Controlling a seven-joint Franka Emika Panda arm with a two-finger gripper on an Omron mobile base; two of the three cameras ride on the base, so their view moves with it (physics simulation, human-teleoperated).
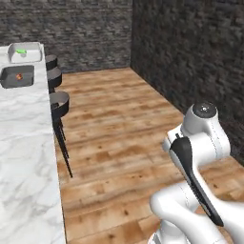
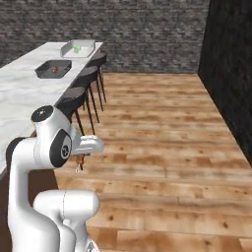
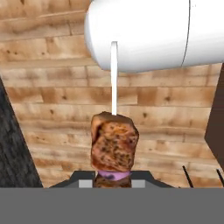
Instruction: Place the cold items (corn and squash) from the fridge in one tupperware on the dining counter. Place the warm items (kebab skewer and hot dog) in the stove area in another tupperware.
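Kebab skewer carried over open floor

The jaws pinch the kebab skewer [image 3: 113, 142] by its meat end, the white stick pointing away, over bare wooden floor [image 2: 162, 142]. The long worktop [image 1: 24, 157] with two containers [image 1: 18, 76] and stools [image 2: 78, 96] runs alongside.

Walls [image 1: 86, 28]: dark grey brick, two meeting at a corner.
Floor [image 1: 124, 143]: warm brown wood planks.
Stools [image 2: 83, 91]: three, dark, in a row along the floor's edge.

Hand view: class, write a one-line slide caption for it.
Gripper shut on the kebab skewer, its white stick pointing away, above the wooden floor.
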